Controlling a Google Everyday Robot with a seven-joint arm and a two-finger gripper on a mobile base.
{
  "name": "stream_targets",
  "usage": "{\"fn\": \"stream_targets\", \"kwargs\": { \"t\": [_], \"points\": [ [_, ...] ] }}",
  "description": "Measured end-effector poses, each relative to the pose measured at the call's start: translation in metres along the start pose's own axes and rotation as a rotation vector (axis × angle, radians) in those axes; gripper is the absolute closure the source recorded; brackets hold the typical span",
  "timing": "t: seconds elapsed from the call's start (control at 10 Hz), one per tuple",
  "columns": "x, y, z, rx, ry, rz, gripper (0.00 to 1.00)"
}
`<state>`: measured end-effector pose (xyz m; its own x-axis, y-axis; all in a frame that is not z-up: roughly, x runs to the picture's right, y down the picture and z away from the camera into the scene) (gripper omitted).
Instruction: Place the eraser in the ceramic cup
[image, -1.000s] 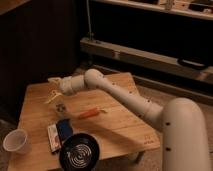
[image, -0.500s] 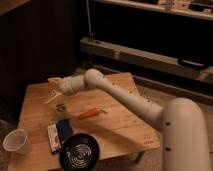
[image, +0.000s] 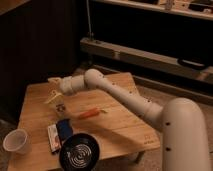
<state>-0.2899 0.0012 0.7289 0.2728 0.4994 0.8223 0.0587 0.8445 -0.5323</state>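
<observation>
One arm stretched over the tabletop (image: 125, 127), its claw (image: 54, 80) above the far left part.

The claw is open and holds nothing. A small dark item lies just below it. The eraser (image: 52, 137) lies flat near the front left edge, touching the blue flat object (image: 64, 128), well apart from the claw. The ceramic cup (image: 16, 141) stands upright at the front left corner, near the eraser. The black bowl (image: 80, 153) sits at the front edge, and an orange piece (image: 90, 113) lies mid-table.
</observation>
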Motion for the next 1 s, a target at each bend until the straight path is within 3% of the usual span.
{"fn": "stream_targets", "kwargs": {
  "t": [0.1, 0.3, 0.5, 0.6, 0.7, 0.8, 0.9, 1.0],
  "points": [
    [0.0, 0.0, -0.001, -0.011, 0.01, -0.015, 0.2],
    [-0.014, -0.001, -0.008, -0.061, 0.031, -0.137, 0.2],
    [-0.05, 0.005, -0.022, -0.166, 0.048, -0.413, 0.2],
    [-0.06, 0.012, -0.023, -0.228, 0.054, -0.507, 0.2],
    [-0.073, 0.022, -0.018, -0.324, 0.069, -0.622, 0.2],
    [-0.075, 0.028, -0.016, -0.403, 0.105, -0.68, 0.2],
    [-0.073, 0.031, -0.015, -0.446, 0.147, -0.695, 0.2],
    [-0.063, 0.036, -0.011, -0.5, 0.259, -0.677, 0.2]
  ]
}}
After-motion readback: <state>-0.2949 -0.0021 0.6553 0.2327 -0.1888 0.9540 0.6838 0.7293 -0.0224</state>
